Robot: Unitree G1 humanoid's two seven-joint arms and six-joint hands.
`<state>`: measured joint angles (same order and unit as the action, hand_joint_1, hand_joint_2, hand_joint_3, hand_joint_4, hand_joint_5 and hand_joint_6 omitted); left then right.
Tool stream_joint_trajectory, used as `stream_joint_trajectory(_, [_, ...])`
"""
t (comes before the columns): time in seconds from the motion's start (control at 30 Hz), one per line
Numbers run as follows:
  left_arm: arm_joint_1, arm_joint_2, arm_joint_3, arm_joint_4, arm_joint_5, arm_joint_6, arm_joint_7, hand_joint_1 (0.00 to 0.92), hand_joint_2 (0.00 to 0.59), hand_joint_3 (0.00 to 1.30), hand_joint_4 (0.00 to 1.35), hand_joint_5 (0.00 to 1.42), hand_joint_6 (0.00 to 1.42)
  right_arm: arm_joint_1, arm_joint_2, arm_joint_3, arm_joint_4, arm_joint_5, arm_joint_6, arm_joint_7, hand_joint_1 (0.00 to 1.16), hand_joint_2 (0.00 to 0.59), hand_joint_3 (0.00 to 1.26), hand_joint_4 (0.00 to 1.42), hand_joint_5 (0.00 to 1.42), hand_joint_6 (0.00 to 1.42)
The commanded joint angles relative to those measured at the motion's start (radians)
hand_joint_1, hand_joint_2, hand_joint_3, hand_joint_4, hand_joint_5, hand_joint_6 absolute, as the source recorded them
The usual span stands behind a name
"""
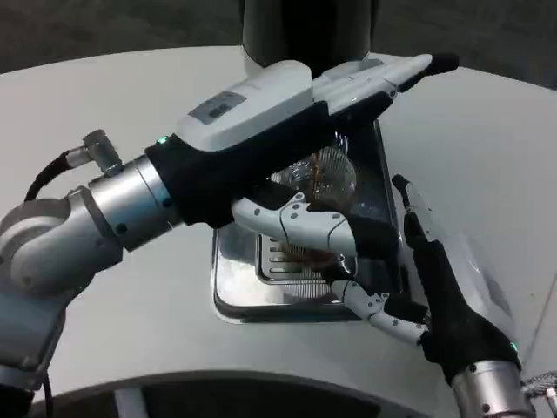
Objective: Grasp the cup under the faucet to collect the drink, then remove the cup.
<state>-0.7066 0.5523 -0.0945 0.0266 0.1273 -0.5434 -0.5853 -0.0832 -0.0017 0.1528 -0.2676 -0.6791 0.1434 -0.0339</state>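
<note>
Head view of a white round table (130,287) against a dark floor (104,26), which fills the upper corners. At the table's far edge stands a dark dispenser (305,30), cut off by the top of the frame. Before it lies a shiny metal drip tray (235,287) with a slotted grate (287,266) in its middle. The left hand (296,131) reaches across the tray from the left, white back uppermost, long fingers (409,70) stretched toward the dispenser and lower fingers curled beneath. A clear cup (329,174) sits over the tray, just under that hand and largely hidden by it; whether the fingers grasp it cannot be told. The right hand (435,287) rests at the tray's right edge, palm turned inward, fingers spread and holding nothing, its fingertips (383,309) near the middle of that edge
</note>
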Motion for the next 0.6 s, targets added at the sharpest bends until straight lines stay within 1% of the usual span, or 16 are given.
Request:
stream_joint_trajectory(0.03, [0.019, 0.011, -0.013, -0.015, 0.001, 0.001, -0.014, 0.000, 0.083, 0.00, 0.00, 0.05, 0.02, -0.061, -0.022, 0.005, 0.071, 0.059, -0.045, -0.019, 0.60, 0.194, 0.00, 0.00, 0.00, 0.00])
stream_joint_trajectory(0.13, [0.021, 0.012, -0.015, -0.014, 0.000, 0.001, -0.016, 0.000, 0.082, 0.00, 0.00, 0.05, 0.02, -0.104, -0.040, -0.002, 0.124, 0.098, -0.066, -0.020, 0.62, 0.199, 0.00, 0.00, 0.00, 0.00])
stream_joint_trajectory(0.3, [0.020, 0.014, -0.014, -0.018, -0.002, 0.003, -0.017, 0.000, 0.082, 0.00, 0.00, 0.05, 0.02, -0.150, -0.058, -0.012, 0.180, 0.144, -0.080, -0.035, 0.65, 0.194, 0.00, 0.00, 0.00, 0.00])
stream_joint_trajectory(0.37, [0.019, 0.015, -0.014, -0.019, -0.002, 0.006, -0.018, 0.000, 0.083, 0.00, 0.00, 0.05, 0.01, -0.162, -0.060, -0.014, 0.195, 0.162, -0.086, -0.042, 0.65, 0.192, 0.00, 0.00, 0.00, 0.00])
stream_joint_trajectory(0.6, [0.018, 0.018, -0.019, -0.024, -0.001, 0.011, -0.022, 0.000, 0.087, 0.00, 0.00, 0.05, 0.01, -0.204, -0.050, 0.001, 0.253, 0.181, -0.110, -0.084, 0.68, 0.182, 0.00, 0.00, 0.00, 0.00])
